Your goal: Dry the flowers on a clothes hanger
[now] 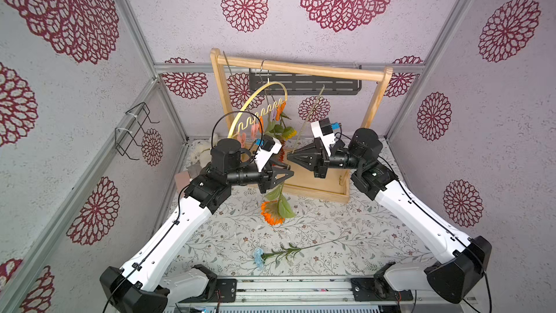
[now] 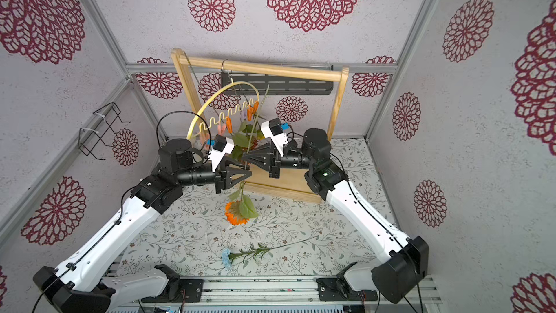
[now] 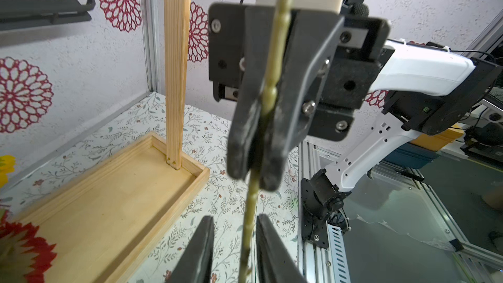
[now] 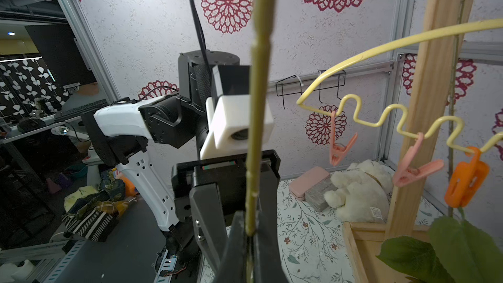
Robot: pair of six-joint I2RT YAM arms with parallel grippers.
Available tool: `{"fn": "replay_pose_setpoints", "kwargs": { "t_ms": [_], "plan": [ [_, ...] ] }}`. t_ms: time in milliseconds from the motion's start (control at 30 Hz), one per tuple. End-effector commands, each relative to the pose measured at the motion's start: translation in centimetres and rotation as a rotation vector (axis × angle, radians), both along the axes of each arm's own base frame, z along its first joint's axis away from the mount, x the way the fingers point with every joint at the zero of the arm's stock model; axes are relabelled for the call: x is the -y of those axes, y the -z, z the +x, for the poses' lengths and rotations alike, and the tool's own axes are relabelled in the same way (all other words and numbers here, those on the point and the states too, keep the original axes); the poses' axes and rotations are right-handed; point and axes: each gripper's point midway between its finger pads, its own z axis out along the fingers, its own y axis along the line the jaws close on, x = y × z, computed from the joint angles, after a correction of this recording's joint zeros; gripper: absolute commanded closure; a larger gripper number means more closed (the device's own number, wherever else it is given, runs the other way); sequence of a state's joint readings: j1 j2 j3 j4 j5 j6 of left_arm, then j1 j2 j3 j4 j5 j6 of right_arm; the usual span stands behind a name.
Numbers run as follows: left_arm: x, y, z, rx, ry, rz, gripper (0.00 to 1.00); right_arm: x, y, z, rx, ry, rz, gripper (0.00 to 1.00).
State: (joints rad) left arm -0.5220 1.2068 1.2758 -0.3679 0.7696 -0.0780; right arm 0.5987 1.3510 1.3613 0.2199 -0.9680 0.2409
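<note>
Right gripper (image 1: 288, 155) was clamped tight on the stem (image 3: 268, 96) of the orange flower (image 1: 272, 213), near the frame's centre in both top views; the left wrist view showed its jaws pinched on that thin green stem. Left gripper (image 1: 291, 173), just below it in the frame, stood narrowly parted, its fingers (image 3: 201, 251) on either side of the same stem with a gap on both sides.

Behind them, at centre back, the wooden rack (image 1: 301, 67) stood on the floral table (image 1: 331, 236). The clothes hanger (image 1: 249, 103) hung by its metal hook from the rack's top bar, left of centre and tilted.

The orange flower hung head down, bloom below both grippers, stem slanting up to the right in front of the rack. A yellow flower (image 1: 289, 132) hung beneath the hanger's right end. A red flower (image 3: 24, 243) showed at the lower left of the left wrist view. The light blue flower (image 1: 258, 255) lay flat on the table at lower centre, well apart from the grippers.

Pink, orange and lilac clothespins (image 4: 413, 170) dangled along the hanger's wavy bar.
</note>
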Motion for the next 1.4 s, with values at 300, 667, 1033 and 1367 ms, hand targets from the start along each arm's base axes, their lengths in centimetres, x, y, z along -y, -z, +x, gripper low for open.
{"fn": "replay_pose_setpoints", "kwargs": {
  "t_ms": [300,667,1033,1367],
  "plan": [
    [-0.4,0.5,-0.7,-0.035,0.005,0.032,0.80,0.2,-1.2,-0.1,0.062,0.016,0.000,1.00],
    [-0.8,0.6,-0.6,-0.055,-0.003,0.040,0.82,0.2,-0.9,-0.1,0.058,0.016,-0.015,1.00],
    [-1.8,0.3,0.2,-0.050,-0.061,0.052,1.00,0.2,-0.5,-0.1,0.056,0.012,0.004,0.73],
    [-8.6,-3.4,-0.2,0.050,-0.273,-0.041,1.00,0.9,-1.5,2.9,0.005,0.187,0.196,0.47]
  ]
}}
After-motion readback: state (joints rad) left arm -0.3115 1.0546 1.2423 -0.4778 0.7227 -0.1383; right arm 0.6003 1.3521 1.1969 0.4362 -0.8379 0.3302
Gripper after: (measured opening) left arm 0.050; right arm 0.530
